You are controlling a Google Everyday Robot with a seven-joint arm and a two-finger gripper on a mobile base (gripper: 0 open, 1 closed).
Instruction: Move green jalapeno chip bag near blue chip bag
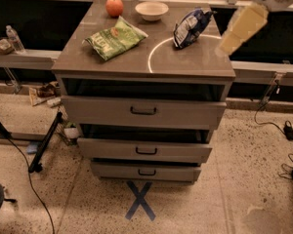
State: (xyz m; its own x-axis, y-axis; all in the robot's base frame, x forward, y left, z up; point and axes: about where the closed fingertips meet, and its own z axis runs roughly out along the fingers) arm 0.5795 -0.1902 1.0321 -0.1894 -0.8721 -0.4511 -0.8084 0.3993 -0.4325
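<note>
The green jalapeno chip bag (116, 39) lies flat on the left half of the grey cabinet top (185, 62). The blue chip bag (189, 28), dark blue with a white panel, stands puffy on the right half, about a hand's width right of the green bag. My arm comes in from the top right. Its pale yellow gripper (233, 42) hangs above the cabinet's right edge, just right of the blue bag and far from the green bag. It holds nothing that I can see.
A red apple (114, 6) and a white bowl (152, 10) sit at the back of the top. The cabinet has three partly open drawers (144, 111). A water bottle (13, 38) stands on a ledge at left. Cables (283, 128) and a blue tape X (140, 200) lie on the floor.
</note>
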